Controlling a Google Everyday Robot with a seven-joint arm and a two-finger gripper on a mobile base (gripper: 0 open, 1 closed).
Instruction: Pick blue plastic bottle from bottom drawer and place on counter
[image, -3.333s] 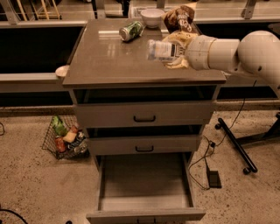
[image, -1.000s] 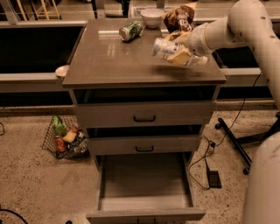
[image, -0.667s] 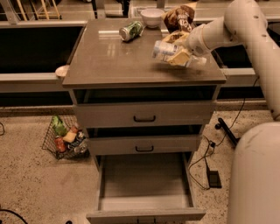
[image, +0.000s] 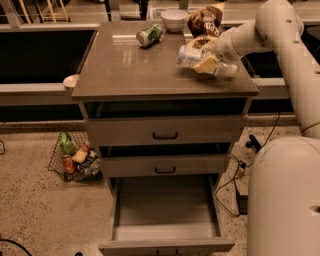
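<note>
- Over the right rear part of the counter (image: 140, 70), the gripper (image: 204, 61) is opening around the blue plastic bottle (image: 187, 54). Its pale fingers (image: 210, 64) are releasing the bottle's right-hand portion.
- Bottle axis: roughly level, running left to right across the slab. The free end projects leftward from the gripper, toward the middle of the counter. Which end carries the cap cannot be told.
- Height: the bottle sits very low over the slab. Whether its underside touches the surface or hangs just clear cannot be told.
- Arm (image: 270, 30): enters from the right of the view and bends down to the gripper, so the gripper is at the bottle's right side.
- Bottom drawer (image: 165, 205): pulled out, grey floor showing, no bottle in it. It lies well below and forward of the gripper.
- Neighbours: a chip bag (image: 205, 21) stands just behind the gripper. A white bowl (image: 173, 19) and a green can (image: 150, 35) sit farther back and left, apart from the bottle.
- Judgement: the placing step looks nearly complete, with the release under way. Lying on its side, the bottle may roll once freed.
</note>
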